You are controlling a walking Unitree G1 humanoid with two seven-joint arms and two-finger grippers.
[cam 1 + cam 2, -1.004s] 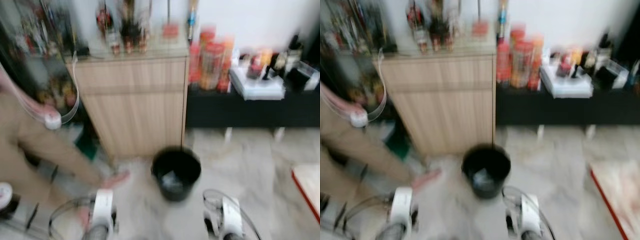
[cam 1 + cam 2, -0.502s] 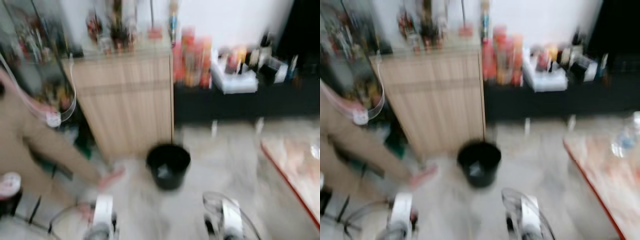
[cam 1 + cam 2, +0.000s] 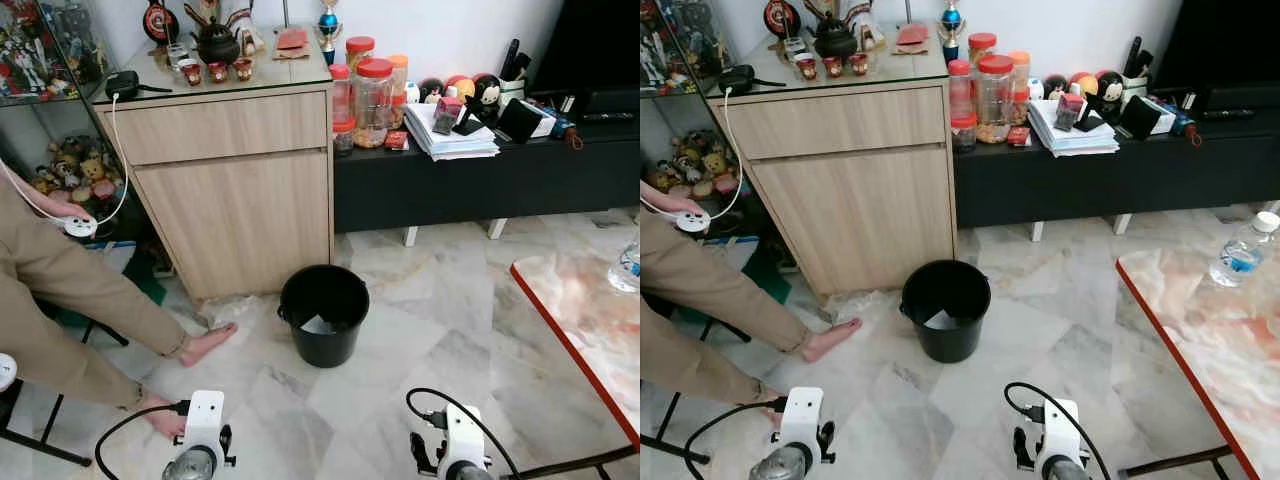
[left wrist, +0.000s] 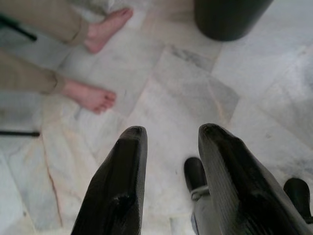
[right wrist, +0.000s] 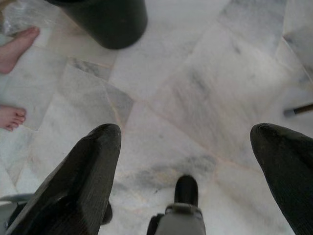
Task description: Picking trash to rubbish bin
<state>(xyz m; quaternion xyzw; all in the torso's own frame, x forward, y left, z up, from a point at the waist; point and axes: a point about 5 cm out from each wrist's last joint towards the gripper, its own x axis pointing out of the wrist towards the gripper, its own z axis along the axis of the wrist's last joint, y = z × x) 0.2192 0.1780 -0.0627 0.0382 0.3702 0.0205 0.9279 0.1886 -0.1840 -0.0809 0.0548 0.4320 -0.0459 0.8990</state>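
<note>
Right gripper (image 5: 188, 161) splayed wide, empty, hanging low over marble floor (image 3: 440, 320); left gripper (image 4: 168, 161) parted, empty. Black bin (image 3: 323, 313) ahead, trash already inside.

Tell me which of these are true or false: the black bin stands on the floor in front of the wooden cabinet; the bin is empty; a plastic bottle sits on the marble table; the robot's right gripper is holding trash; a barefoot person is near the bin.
1. The black bin stands on the floor in front of the wooden cabinet. True.
2. The bin is empty. False: a pale scrap lies inside it.
3. A plastic bottle sits on the marble table. True.
4. The right gripper holds trash. False: its fingers are spread wide with nothing between them.
5. A barefoot person is near the bin. True.
</note>
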